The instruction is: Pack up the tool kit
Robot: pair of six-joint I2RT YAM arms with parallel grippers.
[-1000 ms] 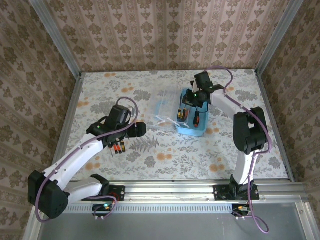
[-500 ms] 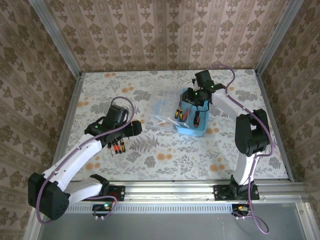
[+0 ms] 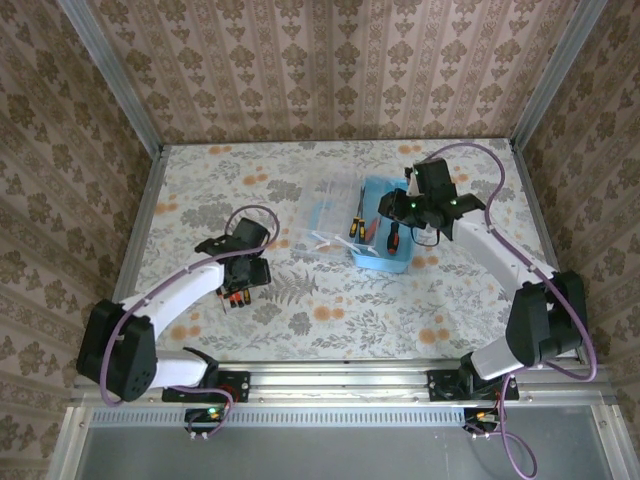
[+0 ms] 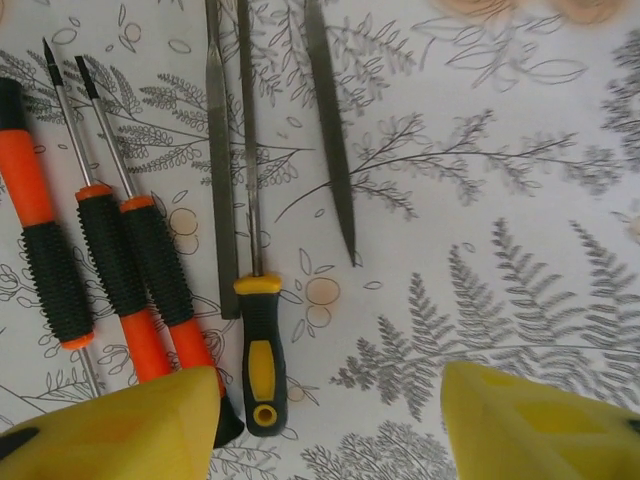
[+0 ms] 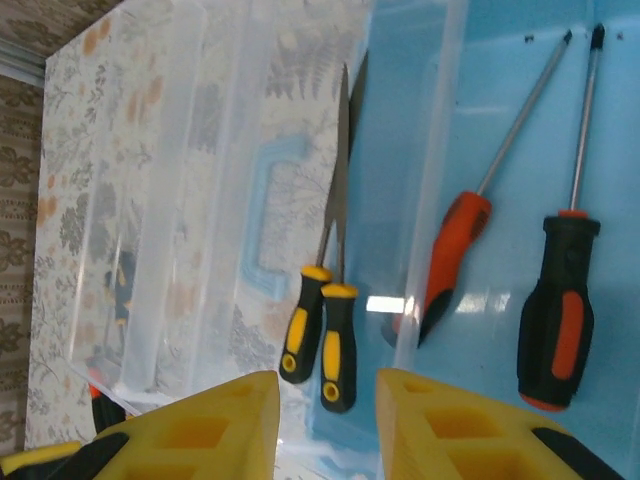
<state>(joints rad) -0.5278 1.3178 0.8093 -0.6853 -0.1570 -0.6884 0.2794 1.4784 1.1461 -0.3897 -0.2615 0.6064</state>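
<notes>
Top external view shows the blue case (image 3: 383,262) lying open on the table (image 3: 450,300), with its clear lid (image 3: 322,215) flat beside it. The right gripper (image 3: 397,210) hangs just above the case, over its far end.

Right wrist view looks down into the case. Ahead of the right fingers (image 5: 200,430), off to the right, lie an orange screwdriver (image 5: 455,250) and a fat black and orange screwdriver (image 5: 558,320). They are side by side but apart. Two yellow-handled tools (image 5: 338,345) lie just in front of the fingertips, at the edge where the case meets the lid. I cannot tell which side they rest on. The blue carry handle (image 5: 262,220) is further ahead and a bit to the left. The right fingers are a little apart and hold nothing.

The left gripper (image 4: 330,430) is well away from the case, low over the table. Its left fingers (image 4: 110,430) are wide apart with nothing between them. Just ahead of one finger lie three orange and black screwdrivers (image 4: 110,270), close together in a row. A small yellow and black tool (image 4: 262,350) lies beside them, nearer the middle of the gap. Two grey files (image 4: 330,130) lie further ahead
</notes>
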